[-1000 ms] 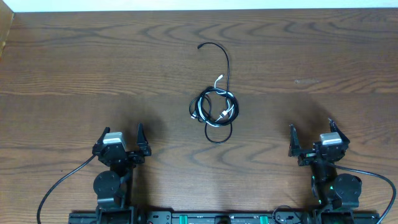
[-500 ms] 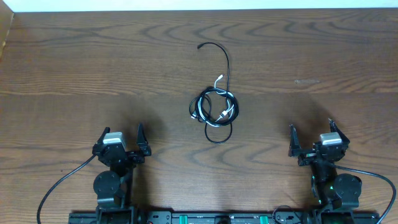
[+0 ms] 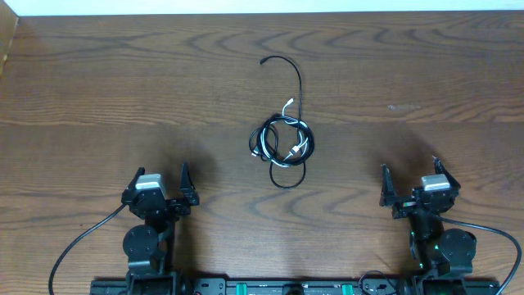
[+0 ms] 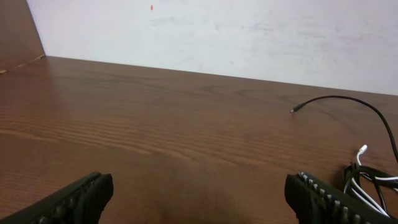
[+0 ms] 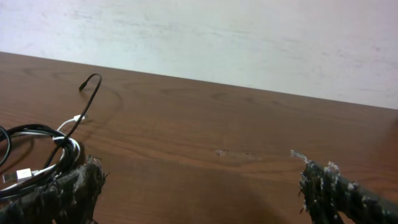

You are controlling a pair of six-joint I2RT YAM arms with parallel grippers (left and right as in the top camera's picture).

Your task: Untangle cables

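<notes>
The cables (image 3: 282,144) lie in a tangled coil at the middle of the wooden table, black cords wound with a short white one. One black end curls away toward the far edge, its tip (image 3: 263,61) free. In the left wrist view the coil (image 4: 373,180) shows at the right edge; in the right wrist view the coil (image 5: 37,158) sits at the left. My left gripper (image 3: 158,183) rests open near the front left, well short of the coil. My right gripper (image 3: 409,182) stands open at the front right, nothing between its fingers.
A pale wall (image 4: 217,31) runs behind the table's far edge. Thick black wires (image 3: 78,242) trail from both grippers, out to the sides and back toward the front edge. A raised wooden edge (image 3: 6,45) borders the table's far left corner.
</notes>
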